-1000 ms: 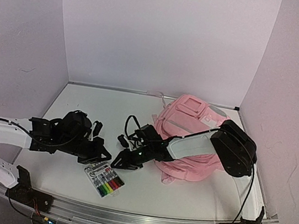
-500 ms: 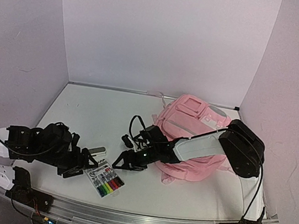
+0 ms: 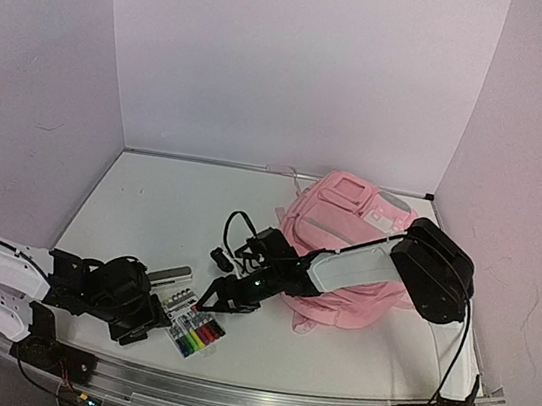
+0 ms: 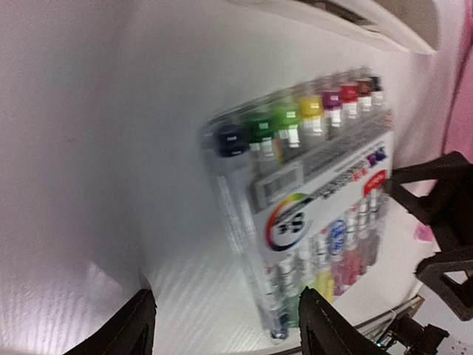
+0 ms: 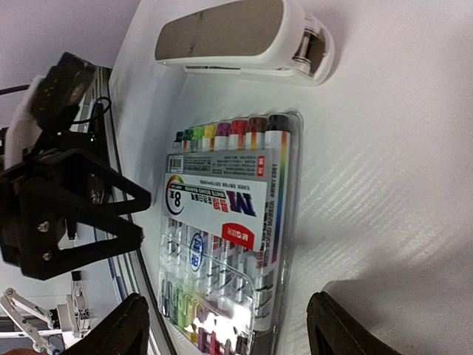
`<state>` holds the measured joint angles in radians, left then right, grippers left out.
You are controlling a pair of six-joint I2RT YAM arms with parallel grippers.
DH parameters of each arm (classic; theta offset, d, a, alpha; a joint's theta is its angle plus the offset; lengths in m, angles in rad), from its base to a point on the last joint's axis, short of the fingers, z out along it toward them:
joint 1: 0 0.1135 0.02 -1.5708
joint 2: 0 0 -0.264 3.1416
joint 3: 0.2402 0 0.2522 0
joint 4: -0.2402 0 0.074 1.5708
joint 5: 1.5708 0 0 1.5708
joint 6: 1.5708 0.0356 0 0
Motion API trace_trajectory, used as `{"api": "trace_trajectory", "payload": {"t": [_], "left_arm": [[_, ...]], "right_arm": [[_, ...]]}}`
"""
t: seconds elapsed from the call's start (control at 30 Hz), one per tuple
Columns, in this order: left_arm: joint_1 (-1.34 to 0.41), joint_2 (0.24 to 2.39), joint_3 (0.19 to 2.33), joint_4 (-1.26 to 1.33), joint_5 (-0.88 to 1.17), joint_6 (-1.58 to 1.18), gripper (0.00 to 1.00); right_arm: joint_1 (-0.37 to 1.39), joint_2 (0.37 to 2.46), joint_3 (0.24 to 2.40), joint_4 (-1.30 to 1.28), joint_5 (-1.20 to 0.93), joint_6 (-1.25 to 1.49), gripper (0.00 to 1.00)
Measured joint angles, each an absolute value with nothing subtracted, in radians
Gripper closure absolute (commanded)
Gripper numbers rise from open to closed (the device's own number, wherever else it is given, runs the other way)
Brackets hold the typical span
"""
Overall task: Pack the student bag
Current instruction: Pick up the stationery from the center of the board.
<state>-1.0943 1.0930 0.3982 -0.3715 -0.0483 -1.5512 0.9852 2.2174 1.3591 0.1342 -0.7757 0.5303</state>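
Student bag (image 3: 347,199) seemingly half behind arm (image 3: 358,266)

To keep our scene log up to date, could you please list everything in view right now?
student bag: one, pink, far right of the table.
marker pack: one, clear with multicoloured markers, near edge, left of centre.
stapler: one, white with a grey top, just beyond the marker pack.
table: one, white, under everything.
left claw: one, black, open and empty, at the marker pack's left side.
right claw: one, black, open and empty, right of the stapler, facing the marker pack.
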Motion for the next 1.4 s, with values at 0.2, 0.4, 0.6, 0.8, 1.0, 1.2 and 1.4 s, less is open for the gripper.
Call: {"api": "trace_trajectory", "payload": {"t": [0.2,0.4,0.6,0.8,1.0,1.2,1.4], "left_arm": [[-1.094,1.148,0.325,-0.075,-0.060,-1.569,0.47],[-1.099,1.302,0.327,0.145,-0.029,-1.571,0.60],[-1.113,1.362,0.314,0.291,0.016,-1.570,0.60],[-1.112,1.310,0.292,0.253,-0.001,-1.551,0.60],[-1.104,1.380,0.341,0.263,0.000,-1.508,0.60],[-1.049,1.574,0.475,0.350,0.073,-1.446,0.61],[-0.980,1.740,0.641,0.389,0.168,-1.356,0.61]], "right_arm": [[0.986,2.288,1.425,0.152,-0.890,0.538,0.37],[0.933,2.305,1.437,0.143,-0.923,0.584,0.69],[0.908,2.280,1.372,0.188,-0.892,0.689,0.68],[0.928,2.204,1.308,0.162,-0.869,0.738,0.67],[0.950,2.076,1.282,0.050,-0.805,0.688,0.64],[0.911,2.005,1.261,-0.060,-0.680,0.606,0.64],[0.821,1.965,1.236,-0.152,-0.629,0.504,0.64]]}}
